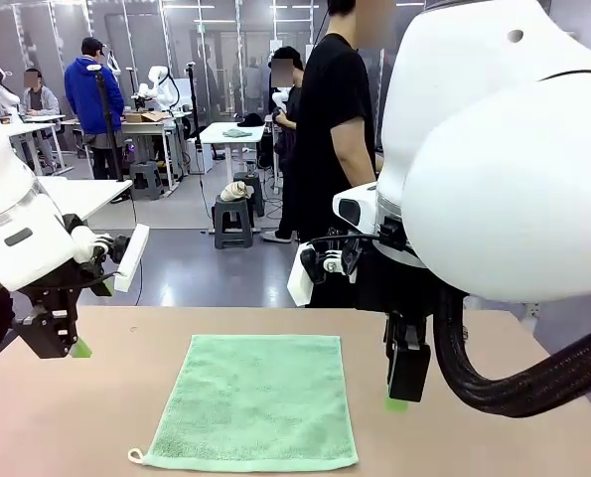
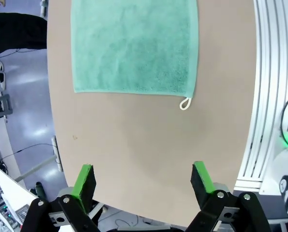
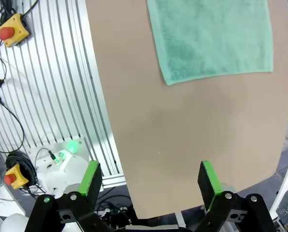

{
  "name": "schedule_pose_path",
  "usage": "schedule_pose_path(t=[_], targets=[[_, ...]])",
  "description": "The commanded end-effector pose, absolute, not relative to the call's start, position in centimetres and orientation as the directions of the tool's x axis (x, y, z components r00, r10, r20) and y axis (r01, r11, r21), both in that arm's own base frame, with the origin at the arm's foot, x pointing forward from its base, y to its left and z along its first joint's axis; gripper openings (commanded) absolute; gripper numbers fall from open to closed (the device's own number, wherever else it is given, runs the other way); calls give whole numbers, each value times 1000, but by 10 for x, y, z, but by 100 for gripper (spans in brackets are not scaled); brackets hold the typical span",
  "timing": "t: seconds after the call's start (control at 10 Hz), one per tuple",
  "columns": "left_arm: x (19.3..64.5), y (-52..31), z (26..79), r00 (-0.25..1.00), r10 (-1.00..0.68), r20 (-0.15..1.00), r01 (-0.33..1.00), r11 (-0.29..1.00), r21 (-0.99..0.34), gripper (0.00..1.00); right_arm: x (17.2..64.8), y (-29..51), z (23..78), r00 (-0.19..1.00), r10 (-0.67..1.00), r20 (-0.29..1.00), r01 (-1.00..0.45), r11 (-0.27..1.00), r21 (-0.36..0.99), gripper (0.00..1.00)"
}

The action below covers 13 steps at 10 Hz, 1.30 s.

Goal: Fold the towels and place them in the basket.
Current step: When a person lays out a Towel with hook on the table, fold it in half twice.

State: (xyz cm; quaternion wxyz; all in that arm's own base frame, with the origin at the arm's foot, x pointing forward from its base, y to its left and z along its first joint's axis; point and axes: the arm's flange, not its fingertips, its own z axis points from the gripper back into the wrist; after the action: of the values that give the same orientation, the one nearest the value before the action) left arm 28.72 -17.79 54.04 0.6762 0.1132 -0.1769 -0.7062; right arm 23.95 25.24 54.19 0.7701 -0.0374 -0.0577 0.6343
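Right gripper [image 1: 398, 400], jaws released, hangs at 3 o'clock of the flat green towel [image 1: 250, 402]; left gripper [image 1: 76, 348], also released, at 9 o'clock, over the table [image 1: 67, 427].

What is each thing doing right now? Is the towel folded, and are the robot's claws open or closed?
green towel: spread flat on the table, not folded.
towel loop: lying on the table at the towel's near left corner.
left gripper: open, holding nothing, above bare table.
right gripper: open, holding nothing, above bare table.
person: standing at the far side.
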Motion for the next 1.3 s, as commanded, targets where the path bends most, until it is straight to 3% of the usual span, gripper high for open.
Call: schedule_pose_path(t=[0.0,0.4,1.2], targets=[[284,-178,545,-52,-995,80,910,-14,415,100,238,251,544,190,981,45,-971,195,-138,100],[289,-191,531,-80,-991,108,923,-33,384,100,245,263,536,169,985,26,-978,171,-122,100],[317,-252,398,-38,-998,48,981,-29,191,100,302,293,417,94,996,-3,-995,94,22,100]])
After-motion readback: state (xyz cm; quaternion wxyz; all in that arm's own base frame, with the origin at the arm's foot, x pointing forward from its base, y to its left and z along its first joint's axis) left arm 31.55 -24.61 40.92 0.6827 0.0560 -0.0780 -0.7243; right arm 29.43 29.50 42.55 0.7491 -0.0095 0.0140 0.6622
